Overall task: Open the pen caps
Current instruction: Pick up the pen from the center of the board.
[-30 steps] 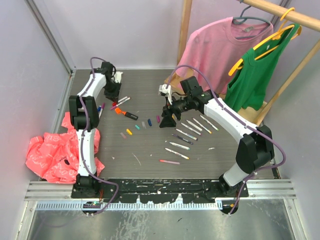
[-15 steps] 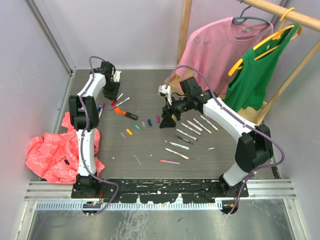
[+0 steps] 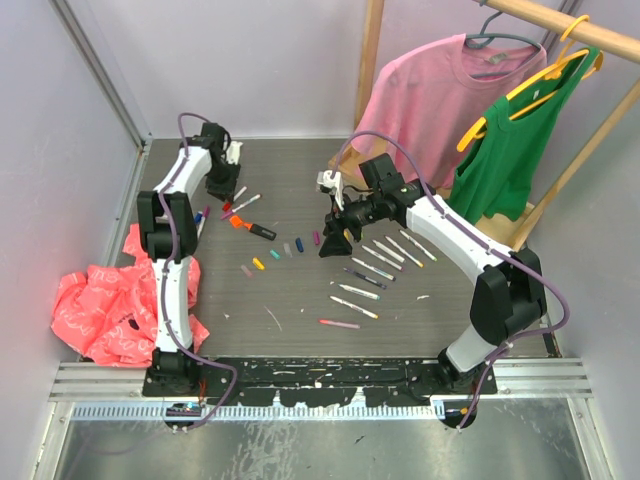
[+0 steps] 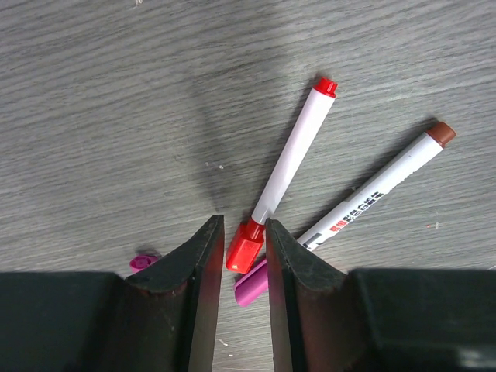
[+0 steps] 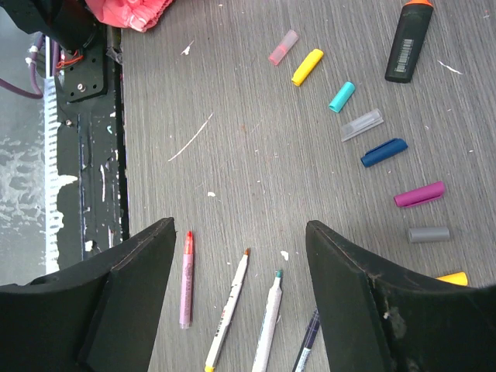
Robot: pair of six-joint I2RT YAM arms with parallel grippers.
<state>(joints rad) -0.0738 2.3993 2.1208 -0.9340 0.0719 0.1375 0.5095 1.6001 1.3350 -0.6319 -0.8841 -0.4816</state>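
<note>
Midway through the uncapping job, to judge by the row of loose caps (image 5: 363, 124) lying bare on the table (image 5: 232, 93). At the far left, the left gripper (image 4: 242, 225) low over the table, fingers a narrow slot apart with the red cap (image 4: 243, 249) of a red pen (image 4: 294, 159) lying between them. Impossible to tell whether pinching it or merely flanking it. White barrel flat on the table, pointing away from the gripper, near a second pen (image 4: 380, 184) with a brown end. Just beside the red cap, a purple cap (image 4: 252, 283), still on the brown-ended pen. Well apart, the right gripper (image 5: 240, 227) spread wide and holding nothing, hovering above uncapped pens (image 5: 229, 310).

Step in hand, by the look of it: seizing the red cap for the pull. Next move likely to call for a firm squeeze on the cap alone, clear of the barrel, plus a second hold on the white barrel to pull against, which means a long reach for the right gripper. Otherwise liable to drag the whole pen along.
</note>
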